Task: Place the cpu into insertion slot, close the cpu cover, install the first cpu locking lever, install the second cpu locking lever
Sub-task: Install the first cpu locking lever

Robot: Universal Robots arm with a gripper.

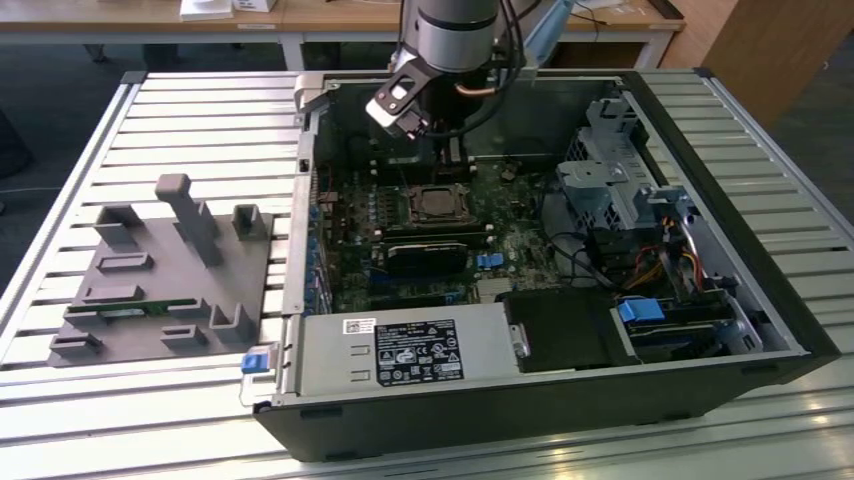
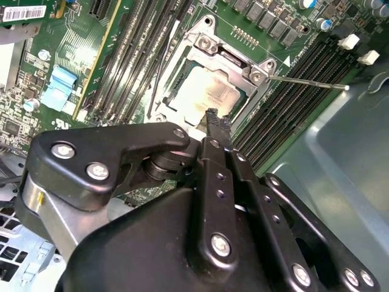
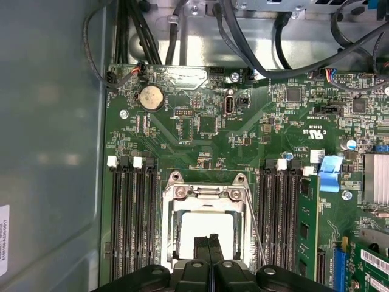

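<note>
Steel locking lever (image 2: 307, 81) is sticking out loose, gripper (image 2: 217, 118) is hovering pinched shut & empty by the cpu (image 2: 206, 91), prob risking slipping off that thin wire.

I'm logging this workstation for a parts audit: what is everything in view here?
table: 1, silvery slats, under everything
case: 1, black, open, on table
fixture: 1, grey, on table, exterior view's left of case
motherboard: 1, green, inside case
cpu: 1, silver-grey, mid-motherboard, under cover window
cover: 1, silvery, down over cpu
lever: at least 1, silvery wire, sticking out beside cover
arm: 1, grey, above case
end effector: 1, black, shut, tips over cpu
</note>
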